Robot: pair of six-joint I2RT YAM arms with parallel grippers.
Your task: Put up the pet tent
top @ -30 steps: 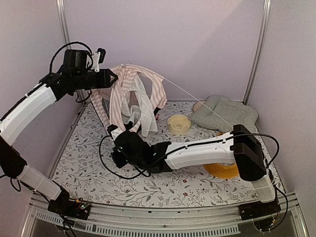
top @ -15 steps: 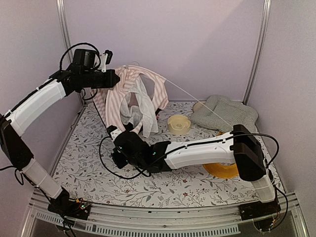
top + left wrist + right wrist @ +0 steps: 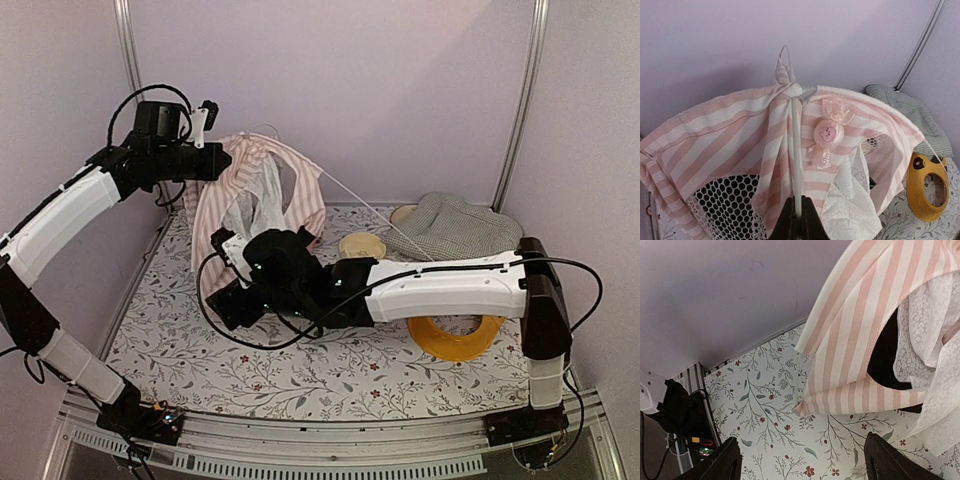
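Right now the step in hand looks like spreading the tent's skirt while its top is held up. Nearest, the right gripper (image 3: 805,462) hovers well above the floral table cover (image 3: 300,385). Its fingers are spread wide with nothing between them, and it faces the loose striped hem (image 3: 855,405) just beyond. To do this well, I judge it should close on that hem or on a pole end inside it. The sheer door flap (image 3: 925,325) looks flimsy and could slip or tear, so it is a poor place to grip. Drawing the edge out toward the near right should tighten the fabric instead of bunching it. Further back and higher, the left gripper (image 3: 795,220) is pinched tight on a thin white pole (image 3: 796,150) just under the peak. It should hold steady, since any drop would slacken the skirt.

The pet tent (image 3: 255,195) hangs at the far left of the table, and its lower edge drapes down toward the cover; whether it touches I cannot tell. Its long axis runs nearly upright, peak topmost, with a small wire loop (image 3: 782,55) above the knot. The door flap faces the near side, and a mesh window (image 3: 727,205) sits on the side turned to the left arm. One free pole (image 3: 370,205) slants from the peak down to the right, toward the checked cushion (image 3: 455,230) at the far right.
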